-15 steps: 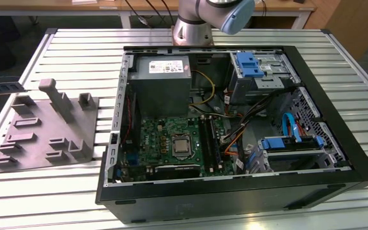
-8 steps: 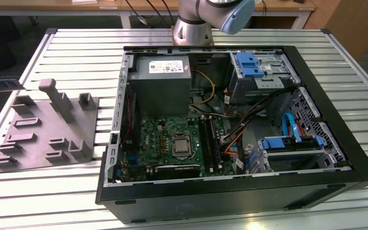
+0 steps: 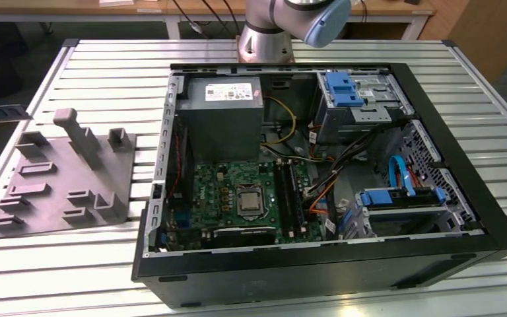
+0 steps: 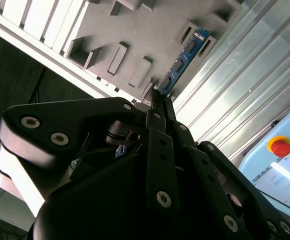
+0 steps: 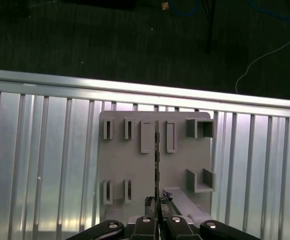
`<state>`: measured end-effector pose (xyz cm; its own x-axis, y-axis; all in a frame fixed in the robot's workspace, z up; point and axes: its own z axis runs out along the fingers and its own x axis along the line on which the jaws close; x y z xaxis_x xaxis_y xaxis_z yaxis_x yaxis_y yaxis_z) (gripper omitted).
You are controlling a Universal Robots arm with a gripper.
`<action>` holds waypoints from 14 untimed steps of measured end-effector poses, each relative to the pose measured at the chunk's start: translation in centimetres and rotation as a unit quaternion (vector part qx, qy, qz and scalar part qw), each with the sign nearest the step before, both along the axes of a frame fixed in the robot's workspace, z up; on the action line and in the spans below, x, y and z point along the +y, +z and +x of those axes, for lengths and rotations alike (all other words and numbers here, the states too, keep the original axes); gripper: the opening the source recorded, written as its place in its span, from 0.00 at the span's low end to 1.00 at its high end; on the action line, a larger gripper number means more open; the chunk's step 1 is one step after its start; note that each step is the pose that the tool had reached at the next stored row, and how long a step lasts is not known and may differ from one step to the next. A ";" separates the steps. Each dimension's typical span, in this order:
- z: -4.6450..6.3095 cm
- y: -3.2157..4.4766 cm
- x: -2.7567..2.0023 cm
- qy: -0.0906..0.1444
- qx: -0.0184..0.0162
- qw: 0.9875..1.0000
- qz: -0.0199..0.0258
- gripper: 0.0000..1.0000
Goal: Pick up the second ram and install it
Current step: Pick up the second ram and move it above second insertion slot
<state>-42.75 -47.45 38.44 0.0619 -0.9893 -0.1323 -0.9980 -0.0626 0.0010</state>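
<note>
Blue-green second ram (image 4: 181, 62), one stick, seemingly clamped in the shut hand (image 4: 158, 97).

End effector (image 4: 158, 96) matt black; tray (image 3: 53, 203) matt grey plastic; table (image 3: 103, 72) shiny metal.

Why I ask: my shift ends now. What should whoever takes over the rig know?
Gripper: shut on one end of the memory stick.
Stick: held in the air above the grey tray, clear of it.
Computer: case open, green board exposed.
Done: stick picked up.
Left: stick is not yet in the board's slots.
</note>
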 end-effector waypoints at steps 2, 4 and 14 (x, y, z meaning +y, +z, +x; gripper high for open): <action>0.0 0.17 0.00 0.000 0.000 1.000 0.001 0.14; 0.0 0.32 0.00 0.000 0.000 1.000 0.002 0.14; 0.0 1.18 0.00 0.000 0.000 1.000 0.006 0.14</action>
<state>-42.75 -47.45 39.62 0.0619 -0.9876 -0.1442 -0.9980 -0.0626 0.0003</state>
